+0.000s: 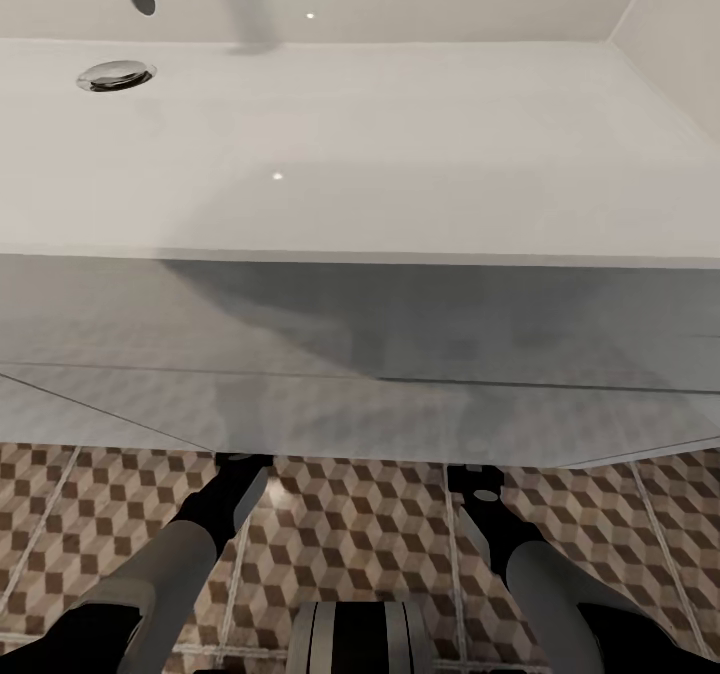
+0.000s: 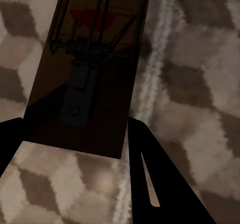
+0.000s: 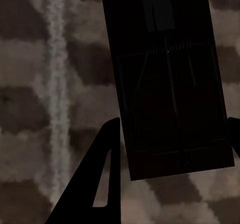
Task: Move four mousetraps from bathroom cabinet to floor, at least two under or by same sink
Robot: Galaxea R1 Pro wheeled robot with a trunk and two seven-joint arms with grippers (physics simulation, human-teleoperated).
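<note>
The big white sink (image 1: 400, 154) is right in front of the robot, with its flat white doors hanging over the bathroom floor (image 1: 370, 544). Both arms reach down and under it.

In the left wrist view, the left gripper (image 2: 75, 134) has its jaws on both sides of a mousetrap (image 2: 85, 79). They look clenched on it, just above the tiles. In the right wrist view, the right gripper (image 3: 172, 129) grasps the other mousetrap (image 3: 167, 79) the same way.

I think the step now is putting both traps down by the sink. To do it well, lower each one until it lies flat on the tiles, close to the sink, then let go softly so it does not flip.
</note>
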